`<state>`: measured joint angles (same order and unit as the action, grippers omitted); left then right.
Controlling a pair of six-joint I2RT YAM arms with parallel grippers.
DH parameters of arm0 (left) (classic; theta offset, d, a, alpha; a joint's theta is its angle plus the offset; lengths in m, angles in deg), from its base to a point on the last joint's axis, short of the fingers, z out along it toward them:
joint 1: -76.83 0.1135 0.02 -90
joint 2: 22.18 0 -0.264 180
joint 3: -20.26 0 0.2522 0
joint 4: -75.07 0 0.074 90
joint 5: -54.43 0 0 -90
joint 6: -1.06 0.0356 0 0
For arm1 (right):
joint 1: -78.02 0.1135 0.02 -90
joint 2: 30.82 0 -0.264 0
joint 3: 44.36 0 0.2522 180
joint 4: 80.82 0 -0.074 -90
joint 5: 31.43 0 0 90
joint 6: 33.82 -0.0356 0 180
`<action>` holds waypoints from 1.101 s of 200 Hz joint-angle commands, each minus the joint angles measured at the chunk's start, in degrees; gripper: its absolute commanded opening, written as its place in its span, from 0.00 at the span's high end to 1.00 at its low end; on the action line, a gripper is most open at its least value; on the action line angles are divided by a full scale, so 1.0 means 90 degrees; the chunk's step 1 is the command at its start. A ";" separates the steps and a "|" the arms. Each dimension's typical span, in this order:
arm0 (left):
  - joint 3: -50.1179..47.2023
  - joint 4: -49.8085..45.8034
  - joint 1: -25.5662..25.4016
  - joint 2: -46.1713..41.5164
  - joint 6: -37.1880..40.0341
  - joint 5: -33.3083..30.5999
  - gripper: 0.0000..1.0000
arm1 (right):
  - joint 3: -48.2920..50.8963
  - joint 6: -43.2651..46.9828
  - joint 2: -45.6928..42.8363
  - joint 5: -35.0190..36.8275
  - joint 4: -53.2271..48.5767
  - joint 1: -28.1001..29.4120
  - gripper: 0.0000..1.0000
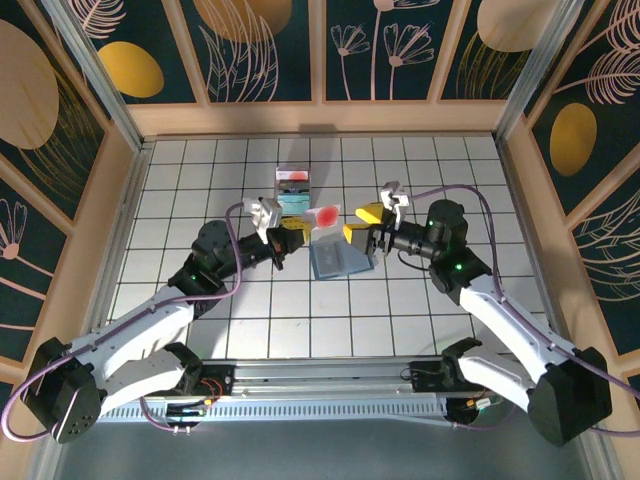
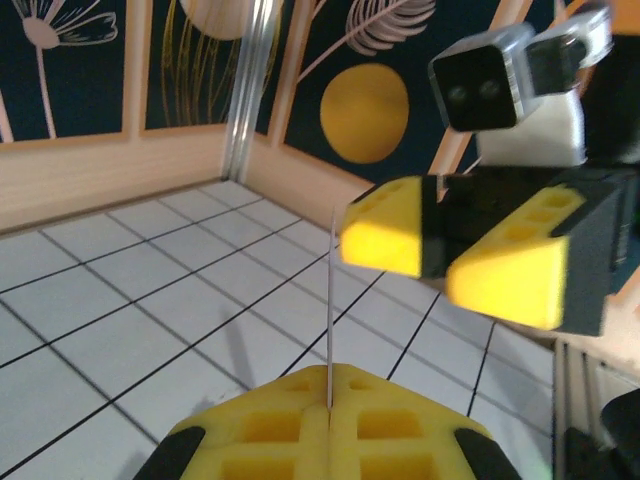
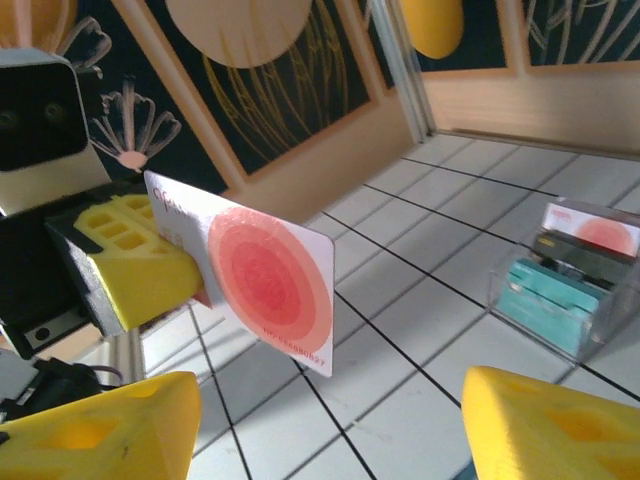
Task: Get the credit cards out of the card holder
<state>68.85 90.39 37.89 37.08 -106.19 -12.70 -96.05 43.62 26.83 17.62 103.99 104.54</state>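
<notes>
One credit card (image 1: 325, 215), white with salmon-red rings, hangs above the table with my left gripper (image 1: 296, 229) shut on its left end. In the right wrist view the card (image 3: 265, 285) faces me, pinched by the left gripper's yellow fingers (image 3: 135, 275). The left wrist view has the card (image 2: 329, 300) edge-on as a thin line rising from the shut left gripper (image 2: 329, 400). My right gripper (image 1: 360, 225) stands open just right of the card, apart from it; in its own view it (image 3: 330, 440) holds nothing. The slate-blue card holder (image 1: 338, 262) lies flat on the tiles under both grippers.
A small clear plastic box (image 1: 295, 190) with teal and red inside stands just behind the grippers, also at the right of the right wrist view (image 3: 575, 285). Wooden walls (image 1: 320, 120) enclose the white tiled floor (image 1: 450, 170), which has free room on all sides.
</notes>
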 commanded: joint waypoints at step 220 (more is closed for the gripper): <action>0.0264 0.0707 0.0004 0.0334 -0.0633 0.0916 0.62 | -0.0306 -0.0870 0.1002 -0.2321 0.2037 -0.0011 1.00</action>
<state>67.28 103.00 37.93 40.58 -114.65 -5.40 -96.75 31.45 37.58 -4.48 127.33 103.64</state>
